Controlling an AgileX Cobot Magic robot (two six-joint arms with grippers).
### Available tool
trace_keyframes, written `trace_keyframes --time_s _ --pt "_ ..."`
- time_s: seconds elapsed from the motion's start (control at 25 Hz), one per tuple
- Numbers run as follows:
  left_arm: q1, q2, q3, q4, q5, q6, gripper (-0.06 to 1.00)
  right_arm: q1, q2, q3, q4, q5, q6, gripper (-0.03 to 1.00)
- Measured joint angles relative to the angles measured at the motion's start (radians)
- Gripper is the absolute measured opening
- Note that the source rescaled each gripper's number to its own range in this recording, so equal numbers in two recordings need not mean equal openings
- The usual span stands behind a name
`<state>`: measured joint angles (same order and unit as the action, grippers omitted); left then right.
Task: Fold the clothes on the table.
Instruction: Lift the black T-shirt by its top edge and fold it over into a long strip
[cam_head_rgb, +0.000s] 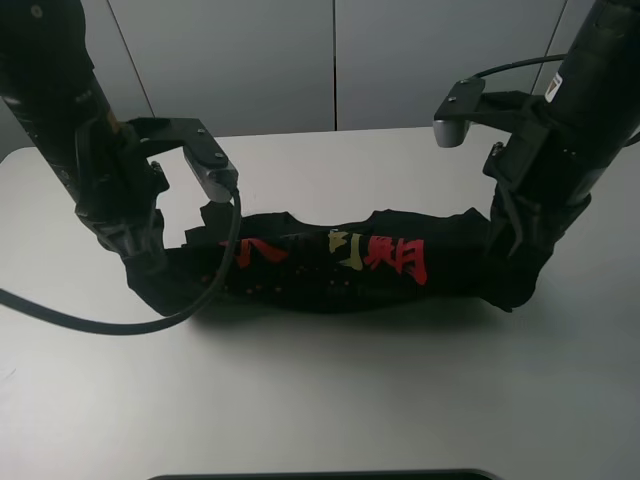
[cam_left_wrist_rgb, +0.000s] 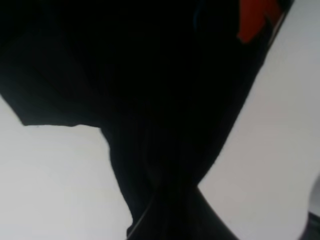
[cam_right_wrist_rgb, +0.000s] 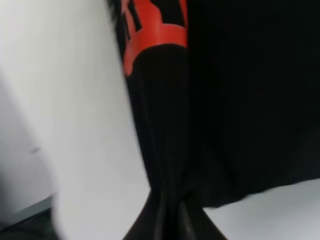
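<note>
Exterior high shows the left end effector (cam_head_rgb: 148, 262) and the right end effector (cam_head_rgb: 515, 255) each clenched on the T-shirt (cam_head_rgb: 340, 272); they should move together, holding it taut.

White bench (cam_head_rgb: 320, 400) carrying one garment.
A black T-shirt (cam_head_rgb: 340, 270), bunched into a long band with red and yellow characters showing, crosses mid-bench; a black cable (cam_head_rgb: 90, 322) curves beside its left end.
</note>
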<state>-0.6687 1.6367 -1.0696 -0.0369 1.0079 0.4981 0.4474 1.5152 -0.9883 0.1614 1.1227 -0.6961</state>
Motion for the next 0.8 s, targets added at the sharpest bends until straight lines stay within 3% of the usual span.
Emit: trace_keyframes --time_s 0.16,0.28,0.4,0.64,0.8 --pt "0.000 0.000 0.000 0.092 -0.149 -0.132 0.00 0.000 0.003 0.032 -0.125 -0.205 0.056 0.00" --pt "0.002 0.002 0.002 0.212 -0.231 -0.287 0.00 0.000 0.048 0.045 -0.228 -0.304 0.133 0.00" --pt "0.030 0.031 0.025 0.256 -0.318 -0.381 0.00 0.000 0.123 0.051 -0.304 -0.408 0.237 0.00" --pt "0.088 0.112 0.095 0.277 -0.490 -0.448 0.00 0.000 0.263 0.053 -0.444 -0.595 0.404 0.00" --pt "0.097 0.140 0.098 0.326 -0.613 -0.498 0.02 0.000 0.302 0.053 -0.640 -0.635 0.600 0.00"
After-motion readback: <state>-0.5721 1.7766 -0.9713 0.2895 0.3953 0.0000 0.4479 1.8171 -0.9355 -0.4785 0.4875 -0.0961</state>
